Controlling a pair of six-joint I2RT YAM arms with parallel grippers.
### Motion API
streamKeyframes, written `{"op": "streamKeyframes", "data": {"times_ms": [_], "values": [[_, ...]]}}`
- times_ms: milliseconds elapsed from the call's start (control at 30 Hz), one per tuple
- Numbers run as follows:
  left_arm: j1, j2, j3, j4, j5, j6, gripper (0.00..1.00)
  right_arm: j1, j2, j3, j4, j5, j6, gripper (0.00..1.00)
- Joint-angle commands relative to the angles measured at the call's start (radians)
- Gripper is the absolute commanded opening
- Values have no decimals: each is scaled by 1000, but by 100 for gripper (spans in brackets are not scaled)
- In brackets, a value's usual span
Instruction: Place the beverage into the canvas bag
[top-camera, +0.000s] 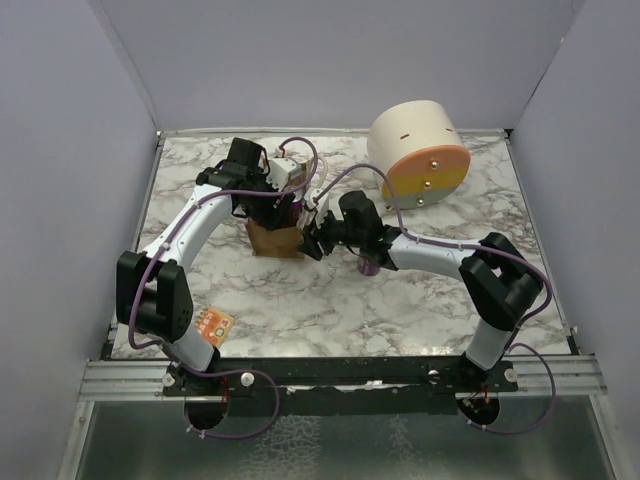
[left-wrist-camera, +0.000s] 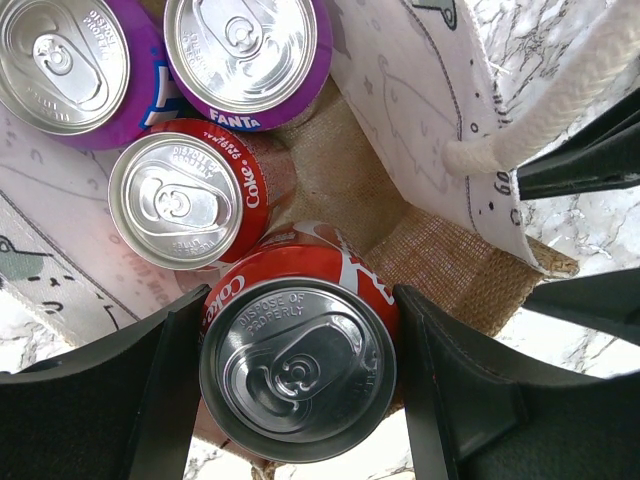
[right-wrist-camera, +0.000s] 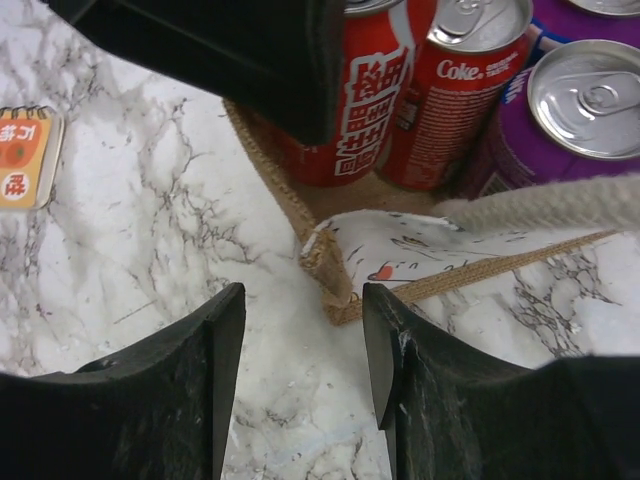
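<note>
The canvas bag (top-camera: 275, 240) stands mid-table with its mouth held wide. My left gripper (left-wrist-camera: 300, 372) is shut on a red Coke can (left-wrist-camera: 298, 370), the beverage, upright and low in the bag's near corner. Another Coke can (left-wrist-camera: 185, 200) and two purple Fanta cans (left-wrist-camera: 245, 55) stand in the bag beside it. My right gripper (right-wrist-camera: 303, 295) is at the bag's folded rim (right-wrist-camera: 335, 285). Its jaws stand apart, with the rim's corner between the fingertips and not pinched. A white rope handle (right-wrist-camera: 560, 205) lies across the rim.
A purple can (top-camera: 369, 265) stands on the marble table (top-camera: 330, 310) under my right arm. The large cream cylinder with an orange-yellow face (top-camera: 420, 155) lies at the back right. A small orange notebook (top-camera: 213, 322) lies near my left arm's base.
</note>
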Motion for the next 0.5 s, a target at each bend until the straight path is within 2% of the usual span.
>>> {"op": "streamKeyframes", "data": {"times_ms": [0, 167, 467], "values": [[12, -15, -2, 15, 21, 6, 0, 4, -15, 12, 57, 102, 10, 48], [11, -11, -2, 11, 26, 6, 0, 4, -24, 27, 39, 105, -13, 46], [13, -9, -8, 14, 6, 7, 0, 7, -15, 94, -12, 24, 12, 36]]}}
